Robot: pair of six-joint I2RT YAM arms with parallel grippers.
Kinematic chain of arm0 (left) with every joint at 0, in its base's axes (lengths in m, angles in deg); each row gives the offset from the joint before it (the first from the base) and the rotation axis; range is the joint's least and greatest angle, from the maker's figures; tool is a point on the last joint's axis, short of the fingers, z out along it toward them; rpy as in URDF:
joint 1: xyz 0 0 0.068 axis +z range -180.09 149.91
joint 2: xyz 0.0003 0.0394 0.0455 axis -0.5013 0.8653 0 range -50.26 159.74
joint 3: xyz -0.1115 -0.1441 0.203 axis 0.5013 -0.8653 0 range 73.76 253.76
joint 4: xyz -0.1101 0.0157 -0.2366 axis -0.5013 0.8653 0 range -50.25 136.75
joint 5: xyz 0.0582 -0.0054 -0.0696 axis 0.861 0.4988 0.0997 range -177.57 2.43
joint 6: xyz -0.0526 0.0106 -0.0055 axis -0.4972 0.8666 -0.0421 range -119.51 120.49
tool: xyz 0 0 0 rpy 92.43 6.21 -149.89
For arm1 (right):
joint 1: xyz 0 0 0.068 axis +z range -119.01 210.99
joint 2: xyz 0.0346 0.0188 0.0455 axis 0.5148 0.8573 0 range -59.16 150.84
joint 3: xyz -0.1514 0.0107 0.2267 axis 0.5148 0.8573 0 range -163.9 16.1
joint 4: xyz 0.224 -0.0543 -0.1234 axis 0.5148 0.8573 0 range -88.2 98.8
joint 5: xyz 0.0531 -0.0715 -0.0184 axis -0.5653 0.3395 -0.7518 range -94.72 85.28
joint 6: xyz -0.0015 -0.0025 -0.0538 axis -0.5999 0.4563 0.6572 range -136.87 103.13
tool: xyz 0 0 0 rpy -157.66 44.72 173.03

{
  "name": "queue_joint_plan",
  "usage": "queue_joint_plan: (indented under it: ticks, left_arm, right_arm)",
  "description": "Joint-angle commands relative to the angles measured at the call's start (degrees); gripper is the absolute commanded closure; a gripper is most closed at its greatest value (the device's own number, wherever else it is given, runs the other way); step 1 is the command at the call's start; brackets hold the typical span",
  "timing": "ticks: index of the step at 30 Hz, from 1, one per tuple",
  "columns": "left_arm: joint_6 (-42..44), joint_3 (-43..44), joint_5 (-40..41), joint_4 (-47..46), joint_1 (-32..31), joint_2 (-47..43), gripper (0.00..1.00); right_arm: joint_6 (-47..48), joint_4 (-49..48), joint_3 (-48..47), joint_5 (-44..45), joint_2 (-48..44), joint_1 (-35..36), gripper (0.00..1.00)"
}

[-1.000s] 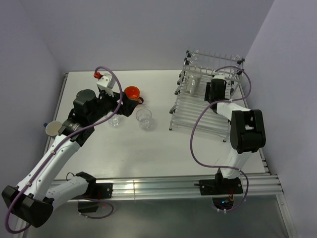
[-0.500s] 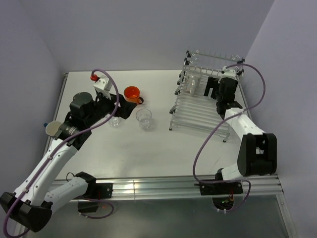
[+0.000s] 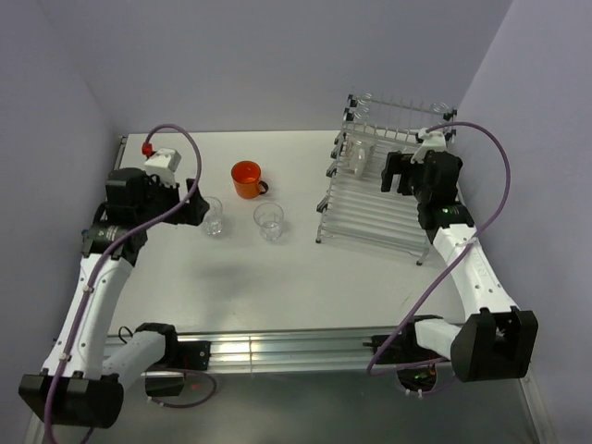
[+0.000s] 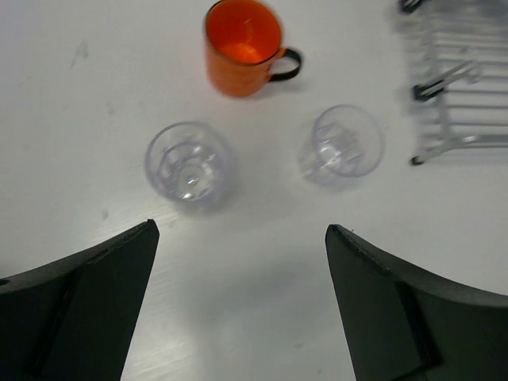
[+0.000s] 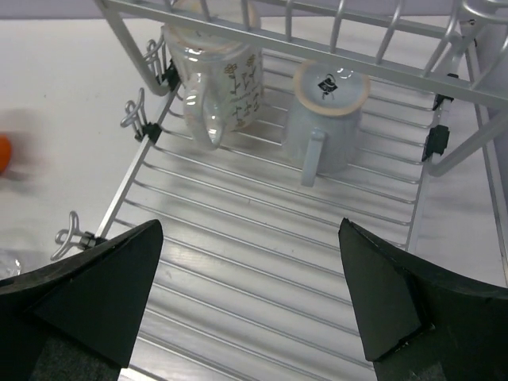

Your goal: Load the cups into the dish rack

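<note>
An orange mug [image 3: 246, 178] [image 4: 242, 46] stands upright on the white table, its handle to the right. Nearer to me stand two clear tumblers, one on the left [image 3: 214, 216] [image 4: 189, 163] and one on the right [image 3: 269, 221] [image 4: 341, 145]. My left gripper [image 3: 192, 210] [image 4: 242, 230] hangs open just left of the left tumbler, holding nothing. The dish rack [image 3: 370, 217] [image 5: 262, 262] holds a white patterned ceramic mug [image 5: 216, 79] and a pale blue mug [image 5: 325, 119], bottom up, at its far end. My right gripper [image 3: 396, 173] [image 5: 250, 226] is open above the rack's rods, empty.
The rack's tall back rail [image 3: 398, 109] and its upright prongs rise beyond the right gripper. Black clips [image 5: 435, 141] sit on the rack's side rails. The table's left edge [image 3: 116, 176] runs close to the left arm.
The right gripper has opened and lifted back from the blue mug, which stays in the rack. The left arm has drawn back to the left, away from the orange mug.
</note>
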Motion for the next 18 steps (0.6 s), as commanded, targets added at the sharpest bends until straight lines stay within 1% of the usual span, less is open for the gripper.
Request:
queue_joint_plan:
  ticks: [1, 2, 4, 5, 7, 8, 11, 18]
  left_arm:
    - [12.2, 6.5, -4.9, 13.4, 7.2, 2.7, 0.06]
    - [16.8, 7.1, -5.7, 15.3, 12.1, 4.1, 0.06]
    - [20.7, 9.3, -6.4, 20.6, 16.4, 7.0, 0.08]
    - [23.5, 10.1, -6.0, 22.3, 20.1, 8.1, 0.08]
    - [25.9, 12.7, -3.5, 25.5, 23.3, 12.0, 0.09]
    - [27.8, 13.5, -2.8, 28.4, 26.2, 13.2, 0.09]
    - [31.1, 16.7, 0.3, 32.3, 30.0, 16.5, 0.09]
    - [33.3, 19.7, 6.3, 34.4, 31.6, 20.3, 0.06]
  right_arm:
    - [3.5, 5.0, -4.5, -4.7, 0.0, 0.4, 0.0]
    - [3.4, 5.4, -5.1, -4.7, 0.2, 0.6, 0.0]
    - [3.4, 5.5, -5.4, -5.2, 1.0, 0.6, 0.0]
    - [3.2, 5.3, -5.6, -5.4, 1.5, 0.7, 0.0]
    - [3.0, 5.4, -5.7, -6.3, 2.0, 0.7, 0.0]
    - [2.9, 5.5, -5.8, -7.2, 2.5, 0.7, 0.0]
    - [3.1, 5.3, -6.0, -9.1, 3.4, 0.9, 0.0]
    - [3.3, 4.9, -6.4, -11.1, 5.1, 1.3, 0.0]
